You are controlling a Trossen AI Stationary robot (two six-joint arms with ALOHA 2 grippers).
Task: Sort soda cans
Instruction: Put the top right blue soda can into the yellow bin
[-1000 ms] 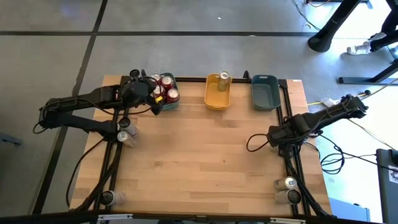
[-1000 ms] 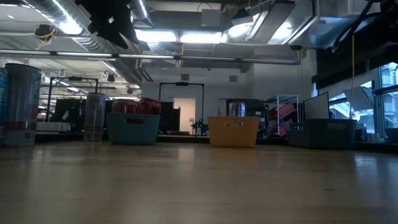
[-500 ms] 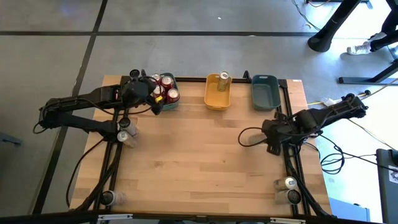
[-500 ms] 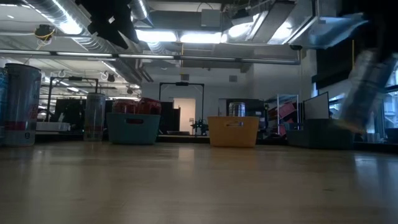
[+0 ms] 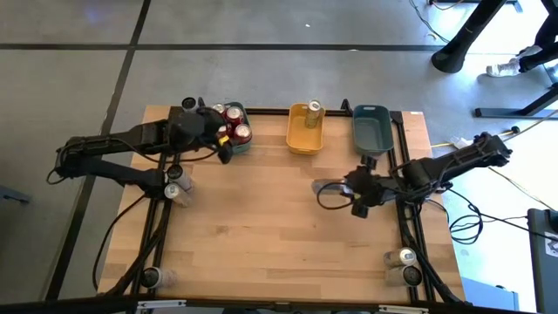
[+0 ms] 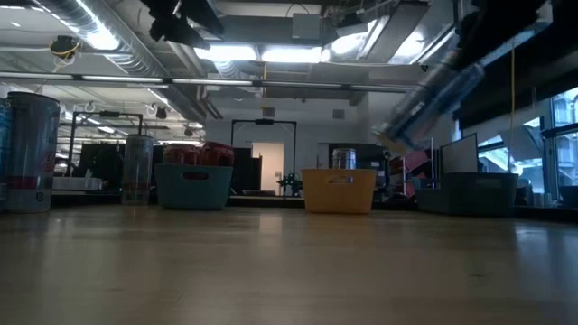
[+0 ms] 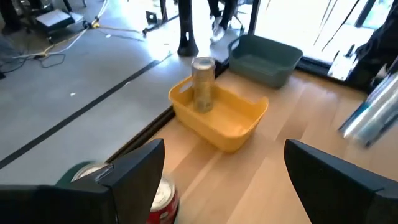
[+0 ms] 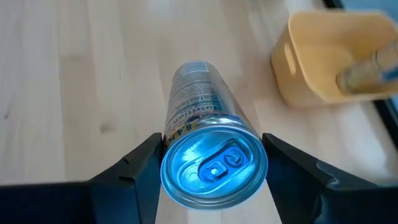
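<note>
overhead, right gripper (image 5: 359, 194) clamped on a silver can (image 5: 330, 191), mid-table toward 3 o'clock. left wrist view: left gripper (image 7: 217, 180) wide open, empty, beside the teal tray (image 5: 237, 146). next, probably handed over to the left gripper.

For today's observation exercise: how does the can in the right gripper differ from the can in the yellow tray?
The silver can is clamped in the right gripper, tilted, above the table; the gold can stands upright, untouched, in the yellow tray. One is silver with printed text, the other gold. Both are slim with silver tops.
</note>
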